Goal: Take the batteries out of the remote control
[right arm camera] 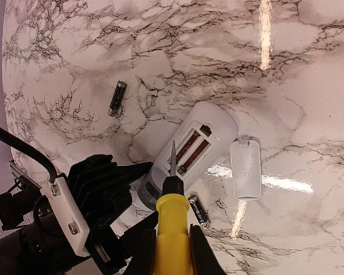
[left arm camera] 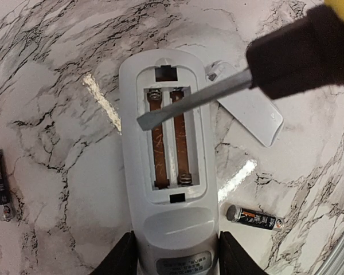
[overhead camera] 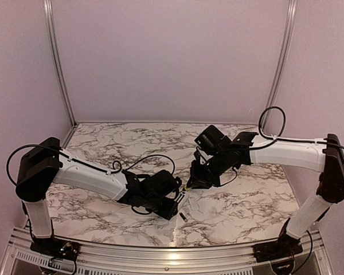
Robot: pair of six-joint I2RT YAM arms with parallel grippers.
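Observation:
The white remote control (left arm camera: 172, 223) lies back-up on the marble, and my left gripper (left arm camera: 175, 260) is open around its near end. Its open compartment shows only bare copper strips and springs. Two batteries lie loose on the table: one (left arm camera: 0, 183) to the remote's left, one (left arm camera: 255, 217) to its right. In the right wrist view the same batteries (right arm camera: 117, 97) (right arm camera: 199, 210) flank the remote control (right arm camera: 203, 134). My right gripper (right arm camera: 172, 246) is shut on the yellow-handled screwdriver (right arm camera: 173, 217). Its blade tip (left arm camera: 143, 121) hovers over the compartment's far left corner.
The flat white cover piece (left arm camera: 249, 106) lies on the marble just right of the remote's far end. Both arms meet near the table's front centre, left gripper (overhead camera: 173, 203) and right gripper (overhead camera: 192, 182) close together. The table's metal front edge (overhead camera: 172, 252) runs just in front of them.

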